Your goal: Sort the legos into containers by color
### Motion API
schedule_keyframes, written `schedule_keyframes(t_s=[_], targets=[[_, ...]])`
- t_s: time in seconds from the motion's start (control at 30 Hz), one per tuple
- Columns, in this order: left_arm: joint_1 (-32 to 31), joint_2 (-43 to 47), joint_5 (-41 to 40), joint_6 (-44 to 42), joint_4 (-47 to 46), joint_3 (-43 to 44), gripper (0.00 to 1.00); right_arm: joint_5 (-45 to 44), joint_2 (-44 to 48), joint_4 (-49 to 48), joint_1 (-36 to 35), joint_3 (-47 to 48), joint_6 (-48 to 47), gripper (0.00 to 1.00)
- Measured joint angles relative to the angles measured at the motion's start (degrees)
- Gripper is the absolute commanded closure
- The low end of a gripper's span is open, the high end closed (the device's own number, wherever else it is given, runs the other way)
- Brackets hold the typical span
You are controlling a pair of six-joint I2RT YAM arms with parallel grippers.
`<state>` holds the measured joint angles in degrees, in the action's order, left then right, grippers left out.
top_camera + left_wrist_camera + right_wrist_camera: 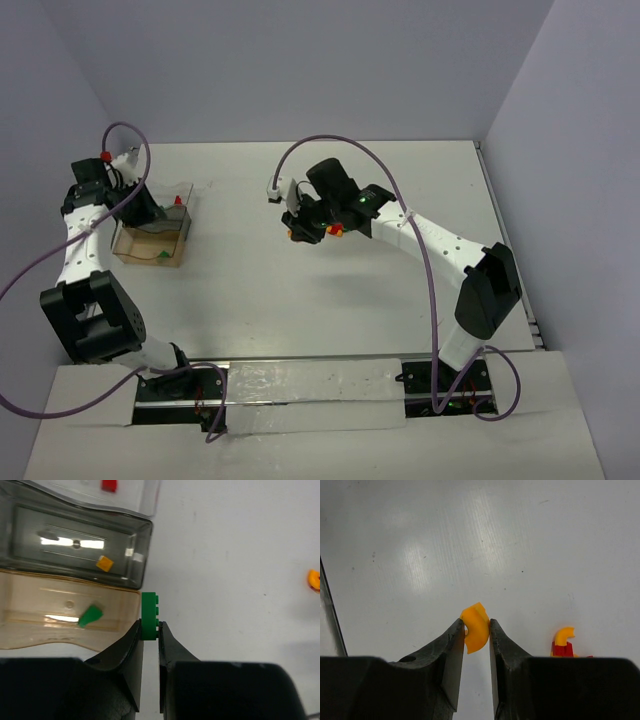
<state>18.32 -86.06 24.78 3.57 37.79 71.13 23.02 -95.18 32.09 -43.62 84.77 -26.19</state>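
My left jaws pinch one green lego point(149, 617), studs sideways, right at the outer edge of the tan-tinted container point(30, 592). My right jaws pinch one curved orange lego point(476, 628) over the middle of the worktop point(470, 540). Inside the containers I count three: one green piece point(90, 616) in the tan one, one orange piece point(105, 563) in the grey-tinted container point(30, 540) beside it, and one red piece point(108, 485) beyond. Near the right jaws lie a few more, among them an orange curve point(564, 634) touching a red brick point(563, 650). The containers sit at the worktop's left, well apart from the right jaws.
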Motion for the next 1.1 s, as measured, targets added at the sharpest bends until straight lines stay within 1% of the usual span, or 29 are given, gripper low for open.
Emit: schedule_keyframes(t_s=[0.2,0.43,0.83,1.1], targets=[[2.5,-1.4,-4.8,-6.2,3.0,2.9,1.0,-0.7,-0.2,-1.3,0.0,0.1,1.3,0.99],[3.3,-4.2,-8.9,-10.1,4.9,3.1,1.0,-1.2,-2.1,-2.1,0.1,0.4,2.1,1.0],[3.3,-9.4,-12.3,-11.4,5.5,3.1,0.96,-1.1,-3.1,-2.5,0.8,0.8,2.8,1.0],[3.3,-9.7,-13.4,-11.4,5.5,2.5,0.95,-1.1,-4.7,-2.8,1.5,1.5,2.8,1.0]])
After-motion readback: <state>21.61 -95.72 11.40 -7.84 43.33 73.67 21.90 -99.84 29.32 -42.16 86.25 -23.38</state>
